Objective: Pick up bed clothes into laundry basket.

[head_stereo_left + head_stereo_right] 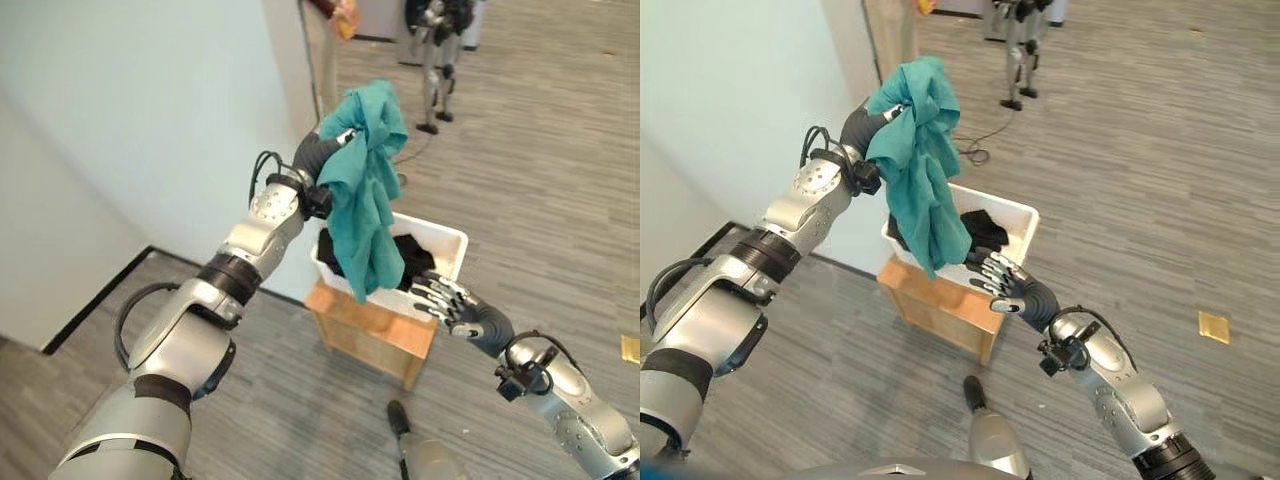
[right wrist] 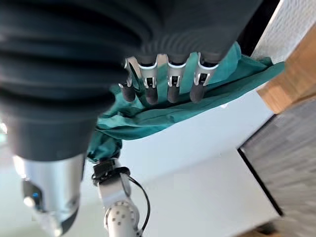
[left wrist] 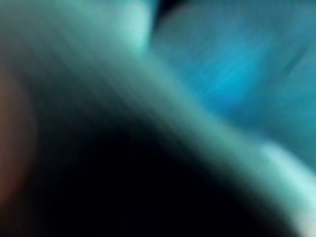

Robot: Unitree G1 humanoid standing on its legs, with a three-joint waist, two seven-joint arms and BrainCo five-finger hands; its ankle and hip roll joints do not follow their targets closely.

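A teal cloth (image 1: 365, 190) hangs from my raised left hand (image 1: 322, 150), whose fingers are curled into its top, above the white laundry basket (image 1: 450, 243). The cloth's lower end dangles over the basket's near left rim. Dark clothes (image 1: 410, 260) lie inside the basket. My right hand (image 1: 452, 303) is held low by the basket's near right corner, fingers straight and holding nothing. In the right wrist view its fingers (image 2: 170, 81) point toward the teal cloth (image 2: 163, 113). The left wrist view is covered by teal cloth (image 3: 222, 64).
The basket rests on a wooden box (image 1: 370, 325) on grey plank flooring. A pale wall (image 1: 130, 120) stands to the left. Another robot (image 1: 440, 50) and a person (image 1: 325, 40) stand at the far back. A small yellow object (image 1: 1213, 326) lies on the floor at right.
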